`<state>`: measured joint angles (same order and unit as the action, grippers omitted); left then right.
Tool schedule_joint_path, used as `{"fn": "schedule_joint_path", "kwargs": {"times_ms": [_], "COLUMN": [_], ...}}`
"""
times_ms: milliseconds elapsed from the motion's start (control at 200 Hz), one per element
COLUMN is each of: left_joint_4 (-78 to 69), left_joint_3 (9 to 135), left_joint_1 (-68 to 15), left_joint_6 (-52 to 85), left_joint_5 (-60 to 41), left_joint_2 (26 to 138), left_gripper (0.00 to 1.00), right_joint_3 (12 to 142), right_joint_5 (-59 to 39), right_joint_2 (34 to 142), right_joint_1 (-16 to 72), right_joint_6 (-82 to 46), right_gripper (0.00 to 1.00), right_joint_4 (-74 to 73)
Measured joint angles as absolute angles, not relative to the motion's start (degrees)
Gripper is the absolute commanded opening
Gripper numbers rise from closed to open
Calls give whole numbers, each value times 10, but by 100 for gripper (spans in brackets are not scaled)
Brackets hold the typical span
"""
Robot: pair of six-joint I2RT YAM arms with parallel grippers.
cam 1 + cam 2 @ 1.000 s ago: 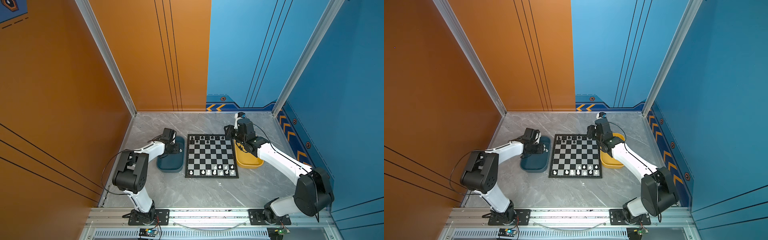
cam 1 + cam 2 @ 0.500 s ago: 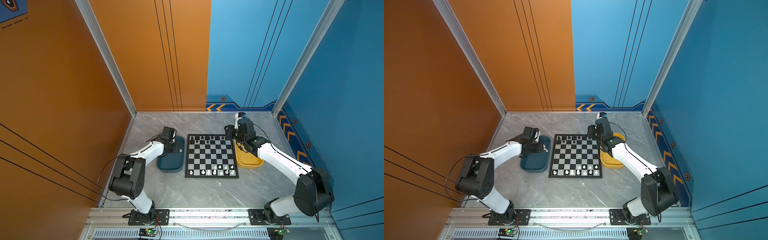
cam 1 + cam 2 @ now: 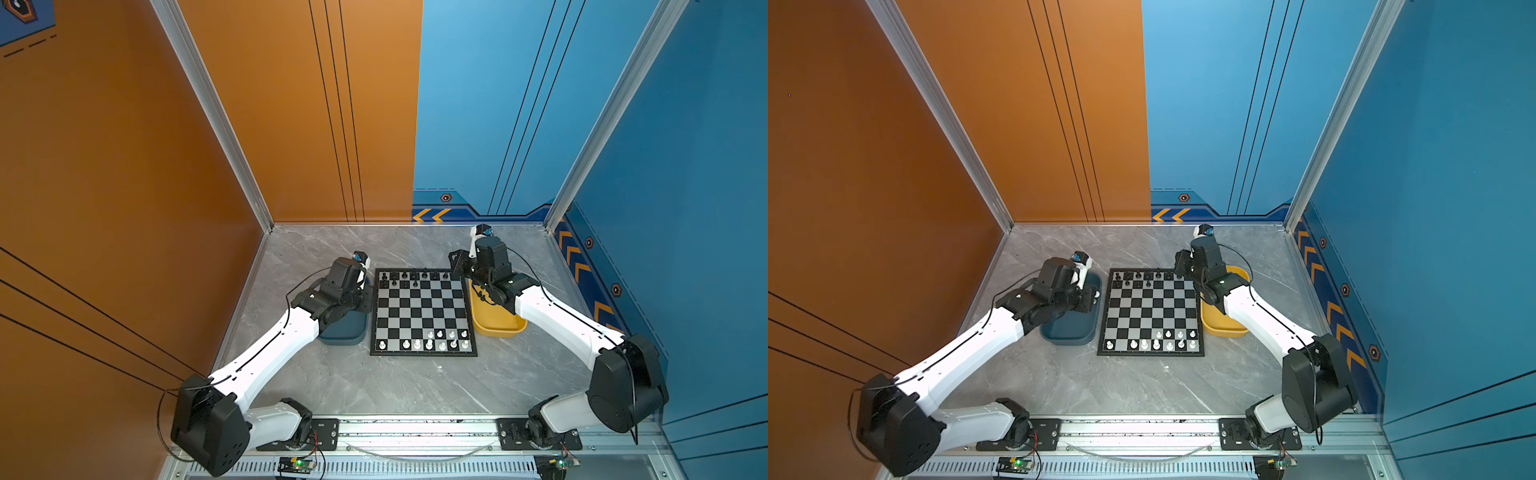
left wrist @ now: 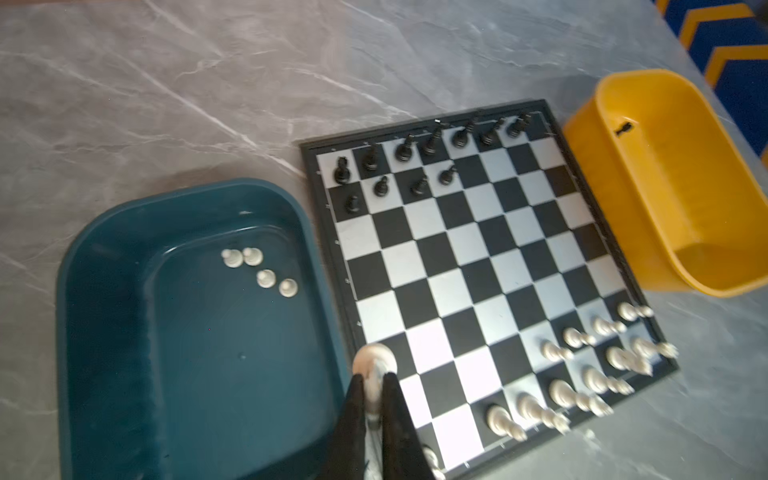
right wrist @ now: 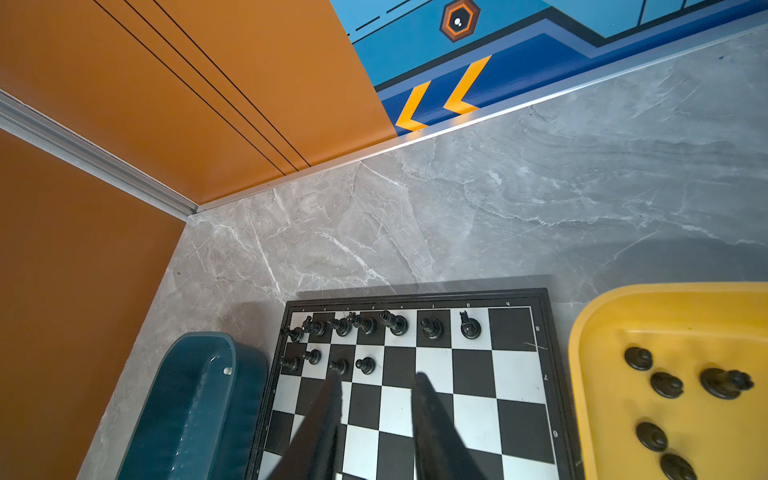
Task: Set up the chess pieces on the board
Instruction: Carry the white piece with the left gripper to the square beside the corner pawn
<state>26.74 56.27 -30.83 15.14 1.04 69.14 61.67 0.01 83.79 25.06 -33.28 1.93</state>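
The board lies mid-table, with black chess pieces on its two far rows and white ones on its two near rows. My left gripper is shut on a white piece, held above the board's left edge beside the teal tray. In both top views that gripper sits between the tray and the board. My right gripper is open and empty. It hovers over the board's far right part, near the black pawns.
The teal tray left of the board holds several white pawns. The yellow tray on the right holds several black pieces. Orange and blue walls close in the far side and both flanks.
The left arm's elbow has swung down towards the front of the table while its gripper stayed by the teal tray's inner edge. The right arm has not moved.
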Motion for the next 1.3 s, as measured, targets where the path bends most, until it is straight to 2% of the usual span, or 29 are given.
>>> {"fn": "schedule_joint_path", "kwargs": {"times_ms": [200,521,1296], "left_joint_4": [318,372,369], "left_joint_3": [559,560,569], "left_joint_1": [-396,-484,-511], "left_joint_6": [167,179,211], "left_joint_5": [31,47,62], "left_joint_2": [672,751,879], "left_gripper": [0,0,0], "right_joint_3": [616,612,611], "right_joint_5": [0,0,0], "right_joint_2": [825,812,812], "right_joint_1": [251,251,247], "right_joint_6": [-333,-333,-333], "right_gripper": [31,31,31], "right_joint_4": [19,19,19]}}
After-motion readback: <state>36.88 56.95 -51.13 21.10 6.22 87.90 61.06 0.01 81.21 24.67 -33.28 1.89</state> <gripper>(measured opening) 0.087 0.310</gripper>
